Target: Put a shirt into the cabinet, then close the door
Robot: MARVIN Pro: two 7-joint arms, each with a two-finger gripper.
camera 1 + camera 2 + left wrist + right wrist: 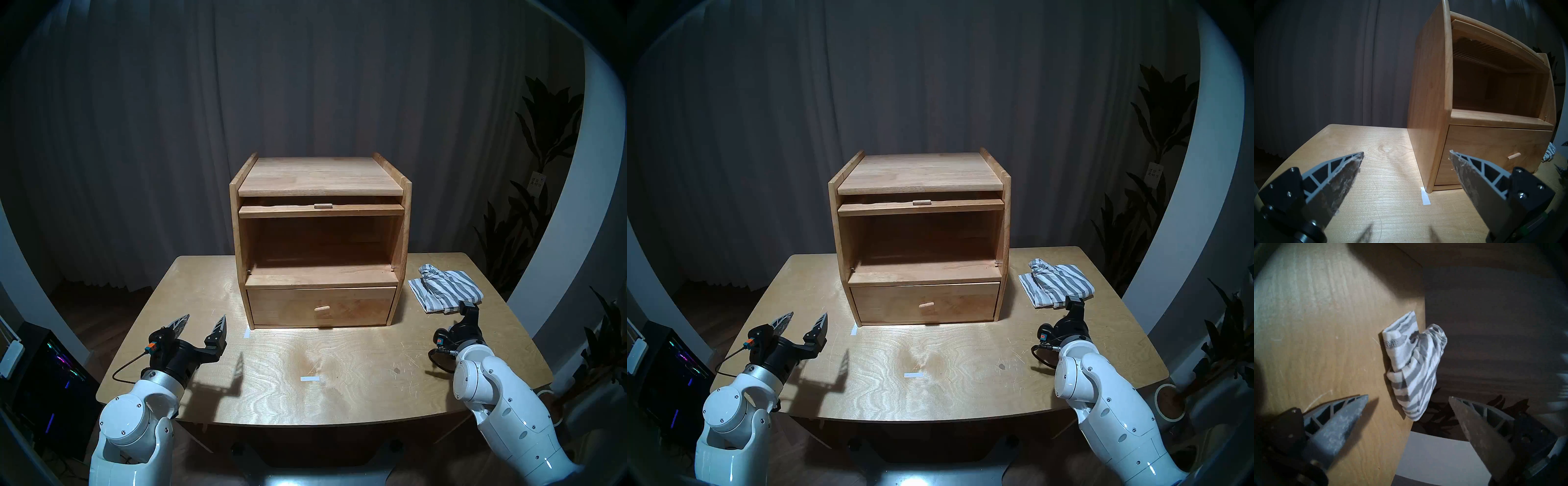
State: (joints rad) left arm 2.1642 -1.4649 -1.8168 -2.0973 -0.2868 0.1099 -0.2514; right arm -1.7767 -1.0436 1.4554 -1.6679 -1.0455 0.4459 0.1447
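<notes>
Right wrist view showed your right gripper (1407,398) spread wide, empty, near the shirt (1413,368); left gripper (1406,154) wide, empty.

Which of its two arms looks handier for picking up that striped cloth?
The right. Its open right gripper faces the shirt on the cabinet's right; the left gripper sits across the table.

Both arms are glossy white rounded shells dotted with small screws, ending in silver collars and black wrist housings. The left end effector (203,324) has grey ribbed triangular fingers (1342,174) with worn, frayed pads, bolted to black mounts. An orange-and-teal plug and thin black cable sit at each wrist's 9 o'clock side, as on the right end effector (469,307)
</notes>
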